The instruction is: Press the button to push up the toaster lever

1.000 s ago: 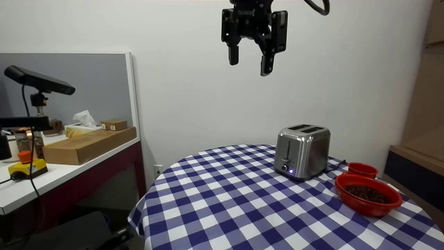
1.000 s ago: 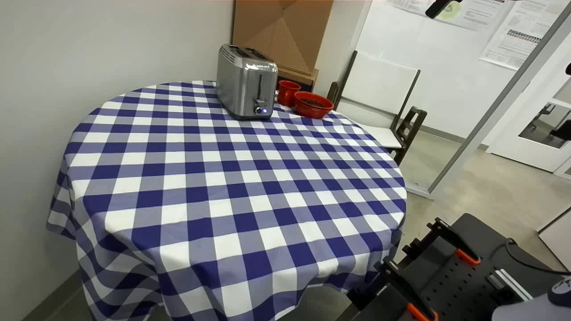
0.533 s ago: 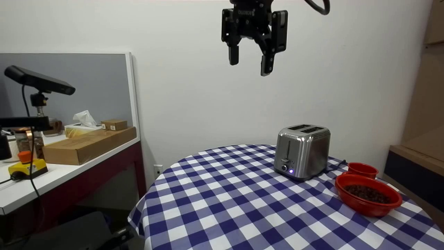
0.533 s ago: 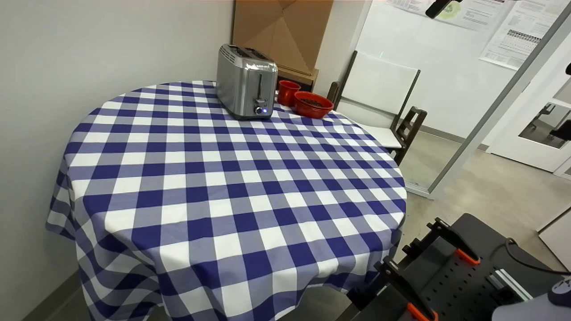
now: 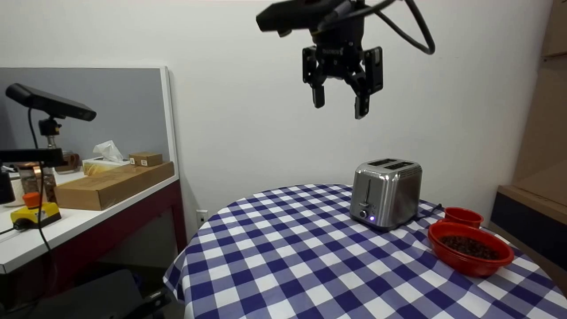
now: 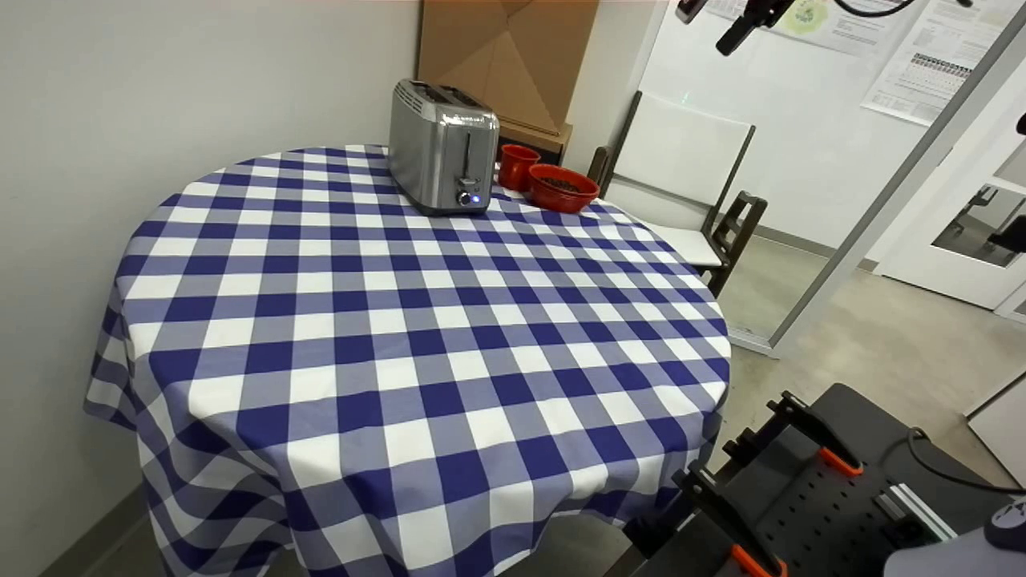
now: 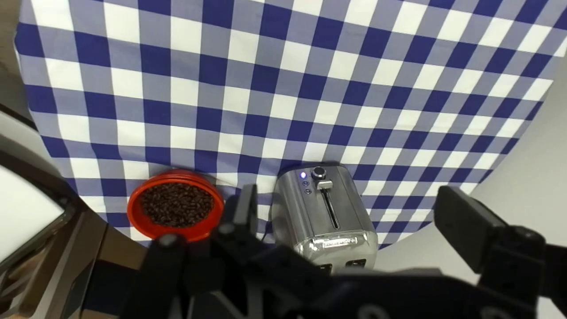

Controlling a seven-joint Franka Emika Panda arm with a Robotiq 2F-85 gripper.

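The shiny silver toaster [image 5: 401, 199] stands upright on the checked table; it also shows in an exterior view [image 6: 417, 144] and in the wrist view [image 7: 305, 212]. Its lever [image 7: 324, 184] is at the low end of its slot, beside a knob [image 7: 318, 173]. A button [image 7: 303, 175] glows blue-white; it also glows in both exterior views [image 5: 371, 218] [image 6: 475, 199]. Two unlit buttons [image 7: 307, 187] sit beside it. My gripper [image 5: 340, 110] is open and empty, well above the toaster and apart from it. Its fingertips also show at the top of an exterior view [image 6: 708, 28].
A red bowl [image 5: 471, 263] of dark beans and a red cup [image 5: 463, 216] stand beside the toaster. The toaster's cord [image 5: 429, 212] runs behind it. A wall [image 5: 248, 133] rises behind the table. A chair [image 6: 681, 152] stands past the table edge.
The gripper stays still between the two earlier moments, then moves down and rightward in one exterior picture, down and leftward in another. It stays open. The toaster has not moved.
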